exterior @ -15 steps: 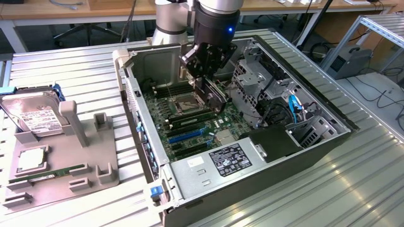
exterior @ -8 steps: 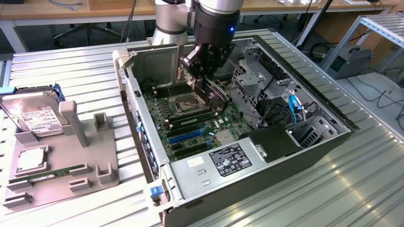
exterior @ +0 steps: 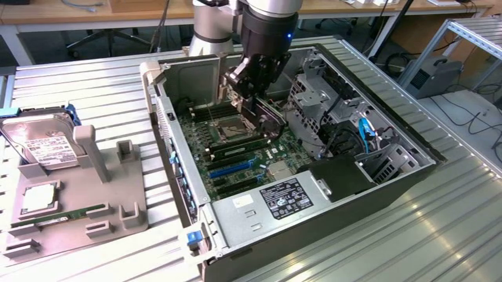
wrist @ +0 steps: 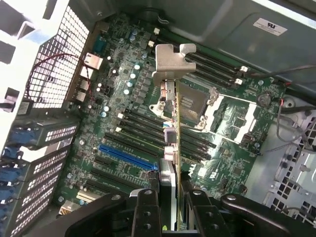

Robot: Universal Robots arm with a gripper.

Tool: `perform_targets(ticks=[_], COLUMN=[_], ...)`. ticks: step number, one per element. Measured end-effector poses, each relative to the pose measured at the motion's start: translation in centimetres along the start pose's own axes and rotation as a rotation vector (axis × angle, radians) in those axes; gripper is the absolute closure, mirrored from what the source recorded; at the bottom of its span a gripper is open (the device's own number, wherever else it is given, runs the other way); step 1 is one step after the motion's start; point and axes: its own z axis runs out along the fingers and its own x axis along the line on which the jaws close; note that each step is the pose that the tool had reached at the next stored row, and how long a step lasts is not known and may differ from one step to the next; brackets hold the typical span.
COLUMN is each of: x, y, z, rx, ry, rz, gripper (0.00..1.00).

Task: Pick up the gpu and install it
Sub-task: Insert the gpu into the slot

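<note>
- Gripper (exterior: 255,98) (wrist: 170,200): black, two-fingered, on a silver-and-black arm reaching down into an open computer case; fingers clamped on the gpu.
- gpu (exterior: 267,121) (wrist: 173,123): thin dark card, seen edge-on in the wrist view, its silvery metal bracket (wrist: 173,60) at the end away from the fingers; held inside the case above the motherboard, over the area of the processor socket and memory slots.
- Motherboard (exterior: 235,150) (wrist: 123,108): green, lying flat in the case; square processor socket (exterior: 232,126) (wrist: 197,101); long blue slot (exterior: 231,170) (wrist: 126,157) among black ones.
- Computer case (exterior: 314,220): grey metal tower on its side, side panel off; labelled power supply (exterior: 286,200) at the near end.
- Grey fixture tray (exterior: 102,200): well apart from the case, on the exterior view's left; carries a silver hard drive (exterior: 43,147) with a white label and a narrow green memory stick (exterior: 59,216).
- Table surface (exterior: 392,249): ribbed, silvery aluminium slats, reflecting light.
- Room: wooden desks (exterior: 117,13) behind; an aluminium frame (exterior: 471,35) and loose cables (exterior: 478,117) on the floor at the exterior view's right.
</note>
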Motion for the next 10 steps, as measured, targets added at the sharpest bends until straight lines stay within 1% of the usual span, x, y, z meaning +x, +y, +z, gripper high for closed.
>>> perform_targets(ticks=[2, 10], x=[0.00, 0.00], y=[0.00, 0.00], z=[0.00, 0.00], rx=[-0.0008, -0.0027], ry=[0.0001, 0.0003], rz=[-0.030, -0.098], gripper=[0.73, 0.73])
